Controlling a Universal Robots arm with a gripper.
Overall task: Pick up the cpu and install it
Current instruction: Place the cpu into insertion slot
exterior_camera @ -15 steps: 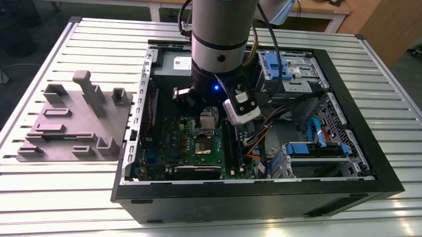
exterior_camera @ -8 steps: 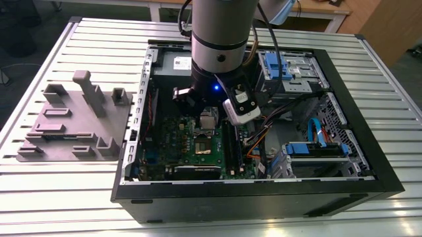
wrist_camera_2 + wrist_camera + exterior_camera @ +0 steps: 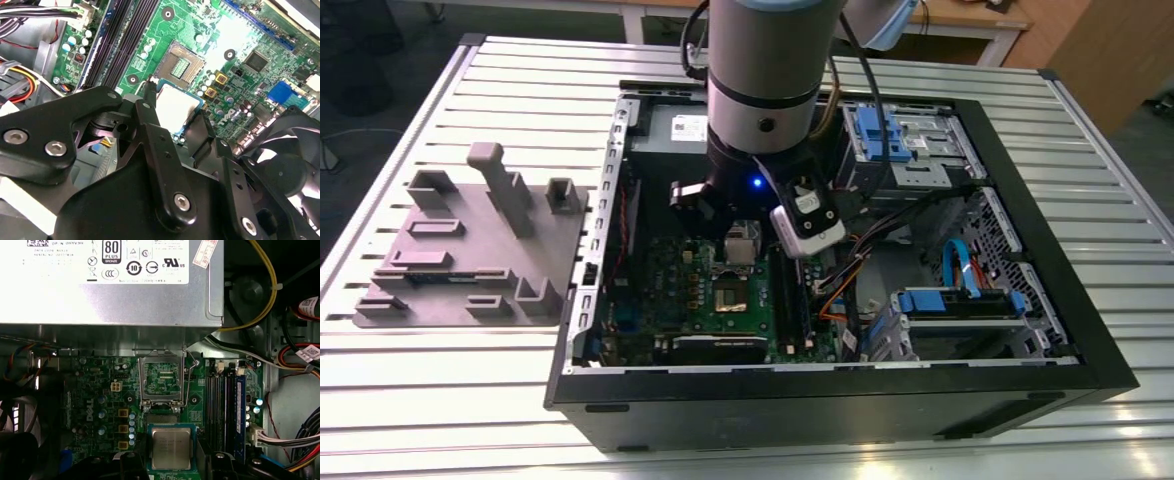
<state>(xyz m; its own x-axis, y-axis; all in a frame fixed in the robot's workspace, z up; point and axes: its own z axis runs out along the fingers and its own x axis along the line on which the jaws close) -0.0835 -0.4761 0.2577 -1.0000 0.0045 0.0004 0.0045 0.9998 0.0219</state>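
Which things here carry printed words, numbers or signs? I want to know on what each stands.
White label on the grey metal box: lines of black print and round signs.
Green board: white lettering.
cpu top: faint marks, not legible.
Cable tags: small print, not legible.

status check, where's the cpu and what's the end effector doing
End effector shut on cpu. Not seated, held just short of the socket. Socket bare, cover raised.
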